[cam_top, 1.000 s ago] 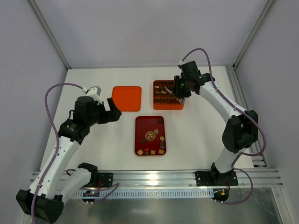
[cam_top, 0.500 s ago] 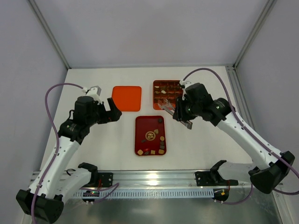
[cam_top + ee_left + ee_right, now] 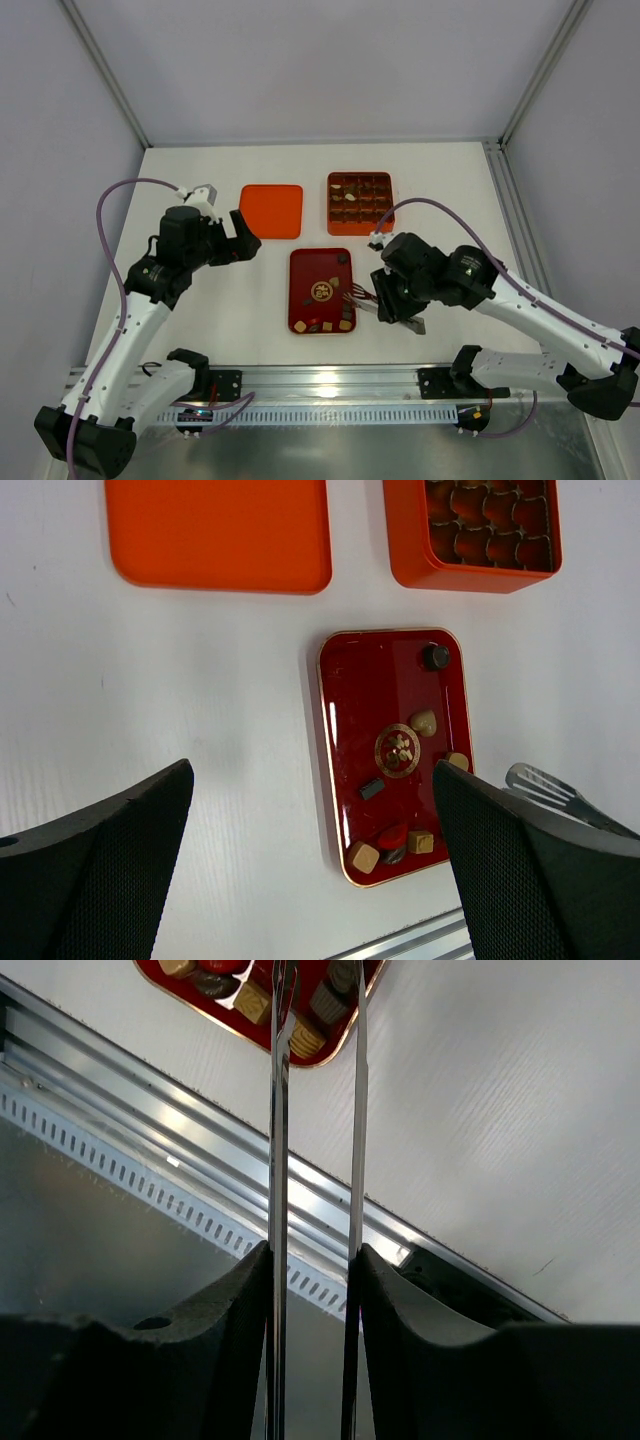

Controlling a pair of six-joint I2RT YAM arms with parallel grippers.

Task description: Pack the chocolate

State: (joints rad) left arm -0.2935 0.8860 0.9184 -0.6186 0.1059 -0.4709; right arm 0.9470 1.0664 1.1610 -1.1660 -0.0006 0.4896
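While the right gripper [image 3: 312,1256] has its jaws clamped on metal tongs [image 3: 277,1110], the tong tips reach over the right edge of the dark red tray [image 3: 345,690]; can't tell if they touch anything. Loose chocolate pieces [image 3: 363,857], dark, tan and cream, lie on the tray, mostly along its near and right sides. More chocolate sits in the compartments of the orange grid box [image 3: 470,575], just beyond the tray on the far right. An orange lid [image 3: 220,530] lies flat left of the box. The left gripper [image 3: 245,237] hangs over the white surface [image 3: 200,180] left of the tray, jaws wide apart and empty.
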